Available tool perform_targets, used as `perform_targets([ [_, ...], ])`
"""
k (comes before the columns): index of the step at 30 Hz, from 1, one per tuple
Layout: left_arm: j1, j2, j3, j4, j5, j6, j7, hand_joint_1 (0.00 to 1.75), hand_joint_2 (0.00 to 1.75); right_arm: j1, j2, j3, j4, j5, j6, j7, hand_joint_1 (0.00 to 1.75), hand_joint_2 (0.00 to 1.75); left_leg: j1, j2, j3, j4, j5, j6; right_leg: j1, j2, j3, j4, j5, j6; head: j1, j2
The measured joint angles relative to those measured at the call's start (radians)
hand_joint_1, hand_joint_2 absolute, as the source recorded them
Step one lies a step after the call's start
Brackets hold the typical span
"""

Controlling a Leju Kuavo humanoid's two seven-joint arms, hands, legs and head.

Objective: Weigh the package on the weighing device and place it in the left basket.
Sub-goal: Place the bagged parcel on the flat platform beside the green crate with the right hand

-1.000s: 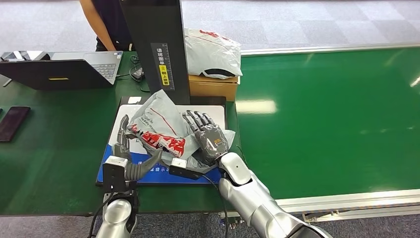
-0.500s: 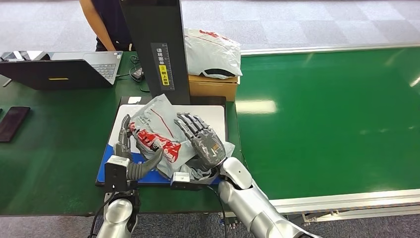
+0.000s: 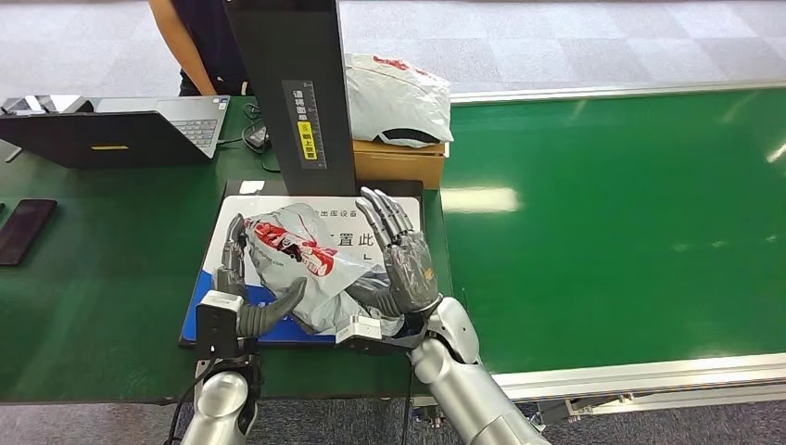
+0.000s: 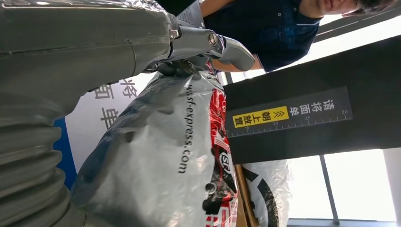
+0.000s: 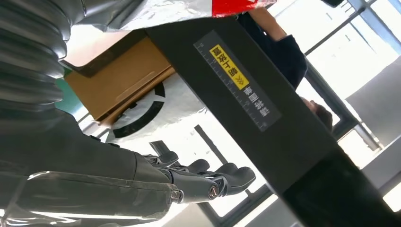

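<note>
A grey courier package with red print lies crumpled on the white plate of the weighing device, in front of its black column. My left hand stands at the package's left edge, fingers upright beside it and thumb against its near edge; it grips nothing. In the left wrist view the package lies against that hand. My right hand is at the package's right edge with fingers straight and spread, pointing away from me. The right wrist view shows its fingers apart and empty.
A cardboard box with another grey package on it stands behind the scale. A laptop and a phone lie on the green table at left. A green conveyor belt runs at right. A person stands behind.
My right hand slid off the top of the package to its right edge and kept its fingers straight. The package dropped from leaning on the column to lying flatter. The left hand stayed put.
</note>
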Motion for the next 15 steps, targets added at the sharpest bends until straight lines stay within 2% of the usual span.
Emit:
perform_targets([
  [9, 0.001, 0.0, 0.0, 0.0, 0.0, 0.001, 0.002, 0.0, 1.75, 0.0, -0.01, -0.008, -0.009, -0.003, 0.011, 0.063, 0.0, 1.75, 0.0, 0.0, 0.0, 0.0, 0.0, 0.0, 0.0, 0.0, 0.0, 0.0, 0.0, 0.0, 0.0, 0.0],
  [11, 0.001, 0.0, 0.0, 0.0, 0.0, 0.002, 0.002, 0.0, 1.75, 0.001, -0.012, -0.01, -0.009, -0.071, 0.066, 0.056, 0.0, 1.75, 0.0, 0.0, 0.0, 0.0, 0.0, 0.0, 0.0, 0.0, 0.0, 0.0, 0.0, 0.0, 0.0, 0.0],
  [15, 0.002, 0.0, 0.0, 0.0, 0.0, 0.004, -0.003, 0.0, 1.75, 0.009, -0.019, -0.024, -0.033, -0.276, 0.279, 0.041, 0.0, 1.75, 0.0, 0.0, 0.0, 0.0, 0.0, 0.0, 0.0, 0.0, 0.0, 0.0, 0.0, 0.0, 0.0, 0.0],
])
